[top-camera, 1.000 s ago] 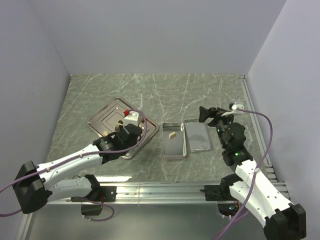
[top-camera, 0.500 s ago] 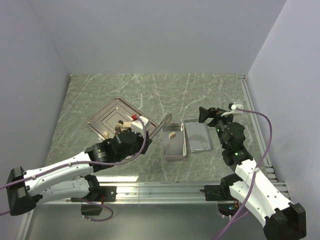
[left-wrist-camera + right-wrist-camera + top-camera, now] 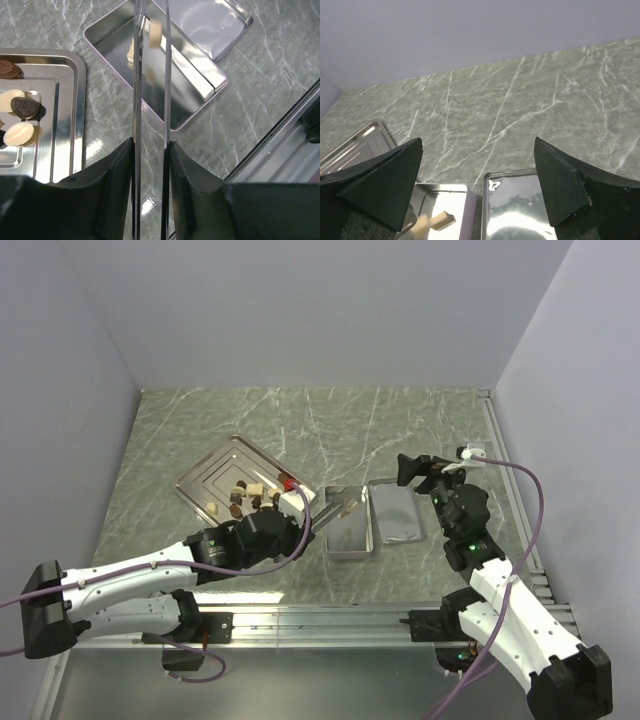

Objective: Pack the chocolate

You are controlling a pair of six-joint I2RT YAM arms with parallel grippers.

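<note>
My left gripper (image 3: 298,506) (image 3: 151,145) is shut on a pair of metal tweezers (image 3: 167,85) that reach over the open silver tin (image 3: 350,543) (image 3: 192,95). A cream chocolate lump (image 3: 155,31) is at the tweezer tips, blurred in the right wrist view (image 3: 421,228). Another cream lump (image 3: 132,50) (image 3: 443,219) lies in the tin. Several dark and cream lumps (image 3: 246,494) (image 3: 19,133) lie on the ridged steel tray (image 3: 210,472) (image 3: 65,105). My right gripper (image 3: 420,469) (image 3: 479,185) is open and empty, above the far end of the lid.
The tin's lid (image 3: 397,513) (image 3: 530,210) lies inner side up just right of the tin. A metal rail (image 3: 330,618) runs along the near table edge. Grey walls close in the left, back and right.
My left arm has swung right from the tray to over the tin, carrying the tweezers. The lumps on the tray have come into view. The right arm has not moved.
</note>
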